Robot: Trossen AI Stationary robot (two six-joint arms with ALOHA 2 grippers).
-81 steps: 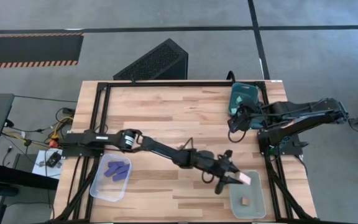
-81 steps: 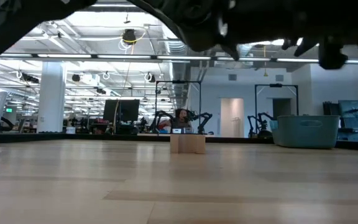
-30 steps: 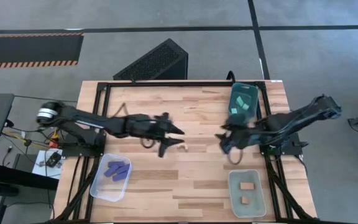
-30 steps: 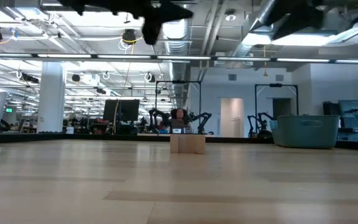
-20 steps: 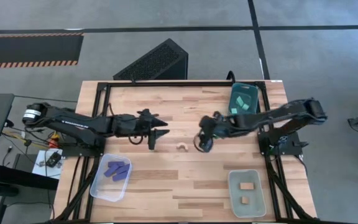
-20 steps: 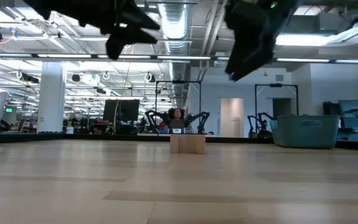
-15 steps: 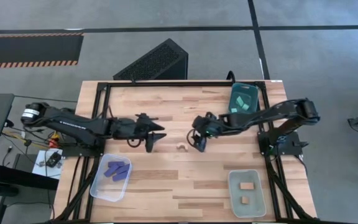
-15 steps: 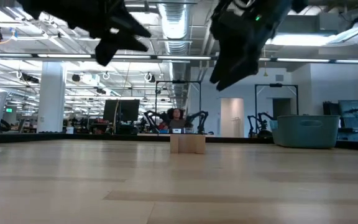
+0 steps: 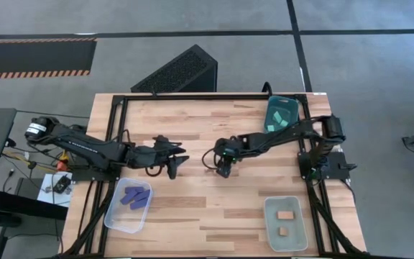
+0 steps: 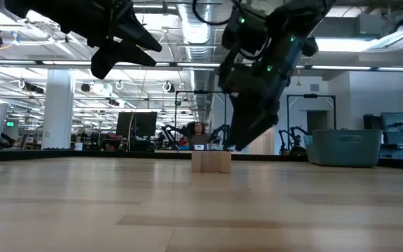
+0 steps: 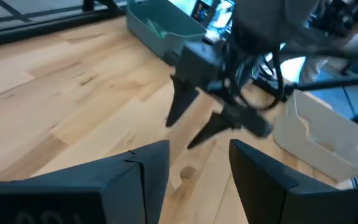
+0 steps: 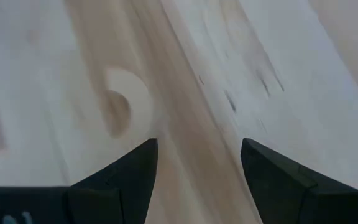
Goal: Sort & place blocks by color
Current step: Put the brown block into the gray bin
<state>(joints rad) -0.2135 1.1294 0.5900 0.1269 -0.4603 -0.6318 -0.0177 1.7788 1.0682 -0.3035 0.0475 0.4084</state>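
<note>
The last loose piece, a tan wooden arch (image 12: 124,102) at mid-tabletop (image 9: 250,201), is being lined up on by the right gripper (image 9: 223,170), held wide just above it, a descent and closure being called for next, while the half-open, empty left gripper (image 9: 174,166) is parked leftward.

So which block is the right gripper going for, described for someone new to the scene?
Mid-table, beside the open right gripper, sits the tan arch block. It is the only block loose on the wood; the others lie in bins.
</note>
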